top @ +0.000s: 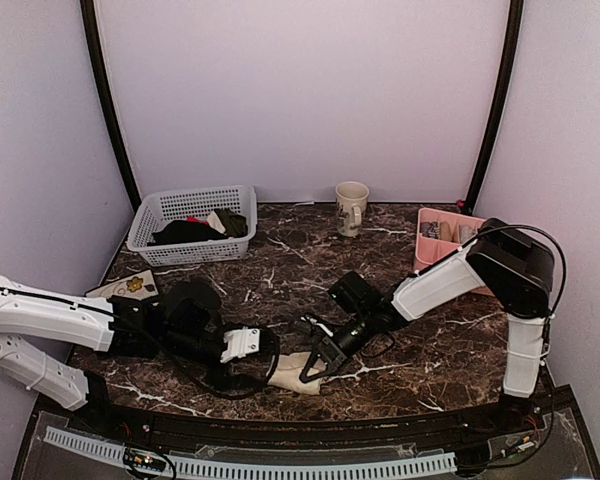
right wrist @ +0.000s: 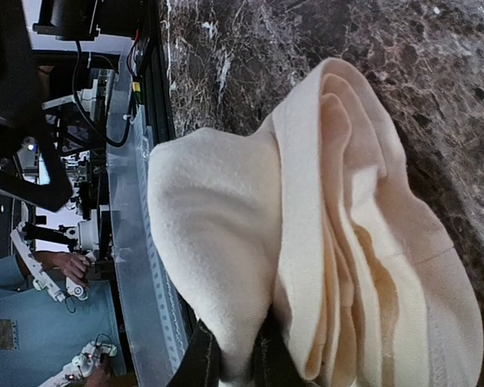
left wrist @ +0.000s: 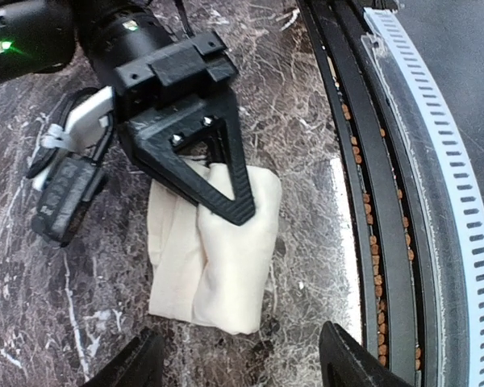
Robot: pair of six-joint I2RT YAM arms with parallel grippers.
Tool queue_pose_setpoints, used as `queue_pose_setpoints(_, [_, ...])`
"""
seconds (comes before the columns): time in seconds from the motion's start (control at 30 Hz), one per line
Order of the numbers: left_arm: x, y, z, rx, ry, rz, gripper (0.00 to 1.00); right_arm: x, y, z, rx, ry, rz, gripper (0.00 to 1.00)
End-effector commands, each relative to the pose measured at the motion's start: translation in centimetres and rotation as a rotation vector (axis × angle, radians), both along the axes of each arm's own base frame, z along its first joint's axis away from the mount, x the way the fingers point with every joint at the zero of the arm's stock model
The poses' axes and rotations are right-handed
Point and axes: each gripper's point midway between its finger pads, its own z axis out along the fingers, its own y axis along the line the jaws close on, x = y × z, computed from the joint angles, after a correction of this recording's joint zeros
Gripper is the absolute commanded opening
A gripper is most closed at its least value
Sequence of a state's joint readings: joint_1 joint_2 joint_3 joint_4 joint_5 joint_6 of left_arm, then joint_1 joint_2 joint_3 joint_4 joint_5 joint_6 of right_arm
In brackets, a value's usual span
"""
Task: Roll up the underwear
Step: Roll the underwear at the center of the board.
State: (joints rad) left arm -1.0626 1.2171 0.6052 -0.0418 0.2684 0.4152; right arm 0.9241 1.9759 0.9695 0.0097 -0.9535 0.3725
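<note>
The underwear (top: 298,373) is a cream cloth, folded into a thick bundle, lying near the table's front edge. In the left wrist view the underwear (left wrist: 218,266) lies on the marble just ahead of my left gripper (left wrist: 246,367), which is open with nothing between its fingers. My right gripper (left wrist: 230,205) comes in from the far side, shut on the bundle's top fold. In the right wrist view the underwear (right wrist: 323,234) fills the frame and my right gripper (right wrist: 235,367) pinches a thick fold of it. From above, my left gripper (top: 270,360) and right gripper (top: 316,364) flank the cloth.
A white basket (top: 192,222) holding dark garments stands at the back left, a mug (top: 352,207) at the back middle and a pink tray (top: 442,235) at the right. A floral tile (top: 130,287) lies left. The table's rail (left wrist: 436,161) runs close beside the cloth.
</note>
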Motion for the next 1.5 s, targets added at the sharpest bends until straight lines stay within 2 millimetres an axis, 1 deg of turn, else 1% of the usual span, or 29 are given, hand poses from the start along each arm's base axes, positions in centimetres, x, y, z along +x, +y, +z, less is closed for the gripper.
queue_pose_setpoints(0.0, [0.8, -1.9, -0.7, 0.022, -0.052, 0.004, 0.69, -0.2, -1.7, -2.7, -0.064, 0.055, -0.014, 0.0])
queue_pose_setpoints(0.07, [1.0, -2.9, -1.1, 0.027, -0.048, -0.013, 0.69, -0.1, -1.9, -3.3, -0.076, 0.056, -0.019, 0.0])
queue_pose_setpoints(0.17, [1.0, -4.0, -2.3, 0.057, -0.041, -0.042, 0.67, 0.0, -2.1, -4.3, -0.104, 0.052, -0.012, 0.0])
queue_pose_setpoints(0.3, [1.3, -4.9, -3.7, 0.087, -0.04, -0.053, 0.64, 0.2, -2.2, -4.6, -0.118, 0.038, -0.005, 0.0])
queue_pose_setpoints(0.37, [1.3, -5.1, -4.3, 0.105, -0.022, -0.062, 0.6, 0.4, -2.0, -4.5, -0.118, 0.027, -0.004, 0.0])
queue_pose_setpoints(0.43, [0.8, -5.1, -4.9, 0.125, 0.007, -0.076, 0.53, 0.7, -1.9, -4.3, -0.115, 0.012, -0.007, 0.0])
queue_pose_setpoints(0.5, [0.3, -4.9, -5.7, 0.161, 0.05, -0.084, 0.42, 1.0, -1.8, -4.0, -0.112, -0.013, -0.007, 0.0])
queue_pose_setpoints(0.53, [0.1, -4.7, -6.1, 0.183, 0.075, -0.082, 0.33, 1.2, -1.8, -3.8, -0.11, -0.033, -0.009, 0.02])
queue_pose_setpoints(0.63, [-0.4, -4.5, -6.4, 0.219, 0.153, -0.058, 0.2, 2.2, -1.7, -3.3, -0.111, -0.111, -0.022, 0.08])
queue_pose_setpoints(0.73, [-0.9, -4.5, -6.6, 0.241, 0.232, -0.027, 0.11, 3.2, -1.7, -2.4, -0.108, -0.202, -0.039, 0.18])
queue_pose_setpoints(0.83, [-1.7, -4.5, -7.0, 0.265, 0.332, -0.004, 0.06, 4.5, -1.8, -0.9, -0.094, -0.311, -0.066, 0.27])
queue_pose_setpoints(0.9, [-2.1, -4.5, -7.4, 0.281, 0.394, 0.012, 0.04, 5.3, -1.9, 0.3, -0.084, -0.388, -0.086, 0.33])
queue_pose_setpoints(1.0, [-2.5, -4.3, -8.0, 0.304, 0.495, 0.041, 0.02, 6.6, -2.4, 2.1, -0.072, -0.502, -0.122, 0.45])
queue_pose_setpoints(1.1, [-2.5, -4.1, -8.1, 0.305, 0.567, 0.061, 0.01, 7.4, -3.6, 3.3, -0.088, -0.6, -0.168, 0.55])
queue_pose_setpoints(1.13, [-2.5, -4.1, -8.1, 0.302, 0.593, 0.065, 0.0, 7.7, -4.0, 3.8, -0.09, -0.625, -0.184, 0.58])
queue_pose_setpoints(1.2, [-2.3, -3.9, -8.1, 0.301, 0.639, 0.075, 0.0, 7.8, -4.9, 4.1, -0.105, -0.663, -0.204, 0.6])
queue_pose_setpoints(1.23, [-2.3, -3.9, -8.1, 0.301, 0.664, 0.074, 0.0, 7.9, -5.4, 5.6, -0.088, -0.699, -0.227, 0.64])
queue_pose_setpoints(1.27, [-2.1, -3.8, -8.1, 0.299, 0.689, 0.078, 0.0, 7.9, -5.8, 6.1, -0.085, -0.72, -0.242, 0.67])
queue_pose_setpoints(1.37, [-1.8, -3.5, -8.3, 0.318, 0.757, 0.083, 0.0, 7.8, -7.2, 7.9, -0.062, -0.786, -0.291, 0.7])
queue_pose_setpoints(1.4, [-1.8, -3.4, -8.4, 0.322, 0.783, 0.086, 0.0, 7.8, -7.7, 8.6, -0.049, -0.808, -0.307, 0.72])
queue_pose_setpoints(1.47, [-1.4, -3.2, -8.6, 0.322, 0.818, 0.097, 0.0, 7.4, -8.3, 9.6, -0.02, -0.842, -0.325, 0.73])
